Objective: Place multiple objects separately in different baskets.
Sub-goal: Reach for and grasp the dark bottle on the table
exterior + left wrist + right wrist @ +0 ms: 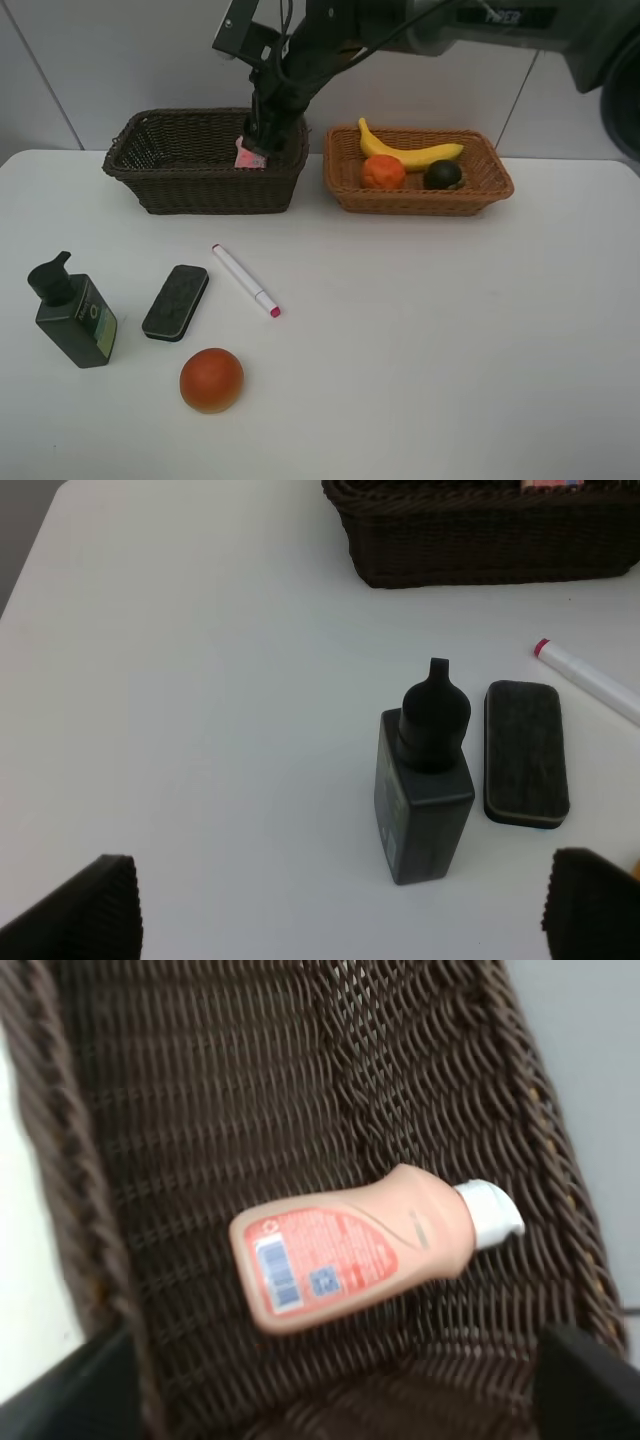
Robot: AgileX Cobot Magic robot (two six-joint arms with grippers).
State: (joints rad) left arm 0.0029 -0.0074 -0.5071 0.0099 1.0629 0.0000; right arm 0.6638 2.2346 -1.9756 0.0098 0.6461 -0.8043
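My right gripper (262, 140) reaches down into the deep dark brown basket (200, 190), open, its fingers (590, 1375) wide apart above the pink bottle (350, 1250). The bottle lies loose on its side on the weave, pink showing at the rim (248, 155). The light orange-tan basket (420, 203) holds a banana (410, 155), a tangerine (383, 172) and a dark green fruit (442, 174). On the table stand a dark green pump bottle (75, 312), a black eraser (176, 301), a white marker (244, 280) and a red-orange ball fruit (211, 379). My left gripper (340, 910) hangs open short of the pump bottle (425, 790).
The two baskets stand side by side at the back of the white table (450, 350), close to the wall. In the left wrist view the eraser (525, 752) lies right beside the pump bottle, the marker (590, 678) just past it.
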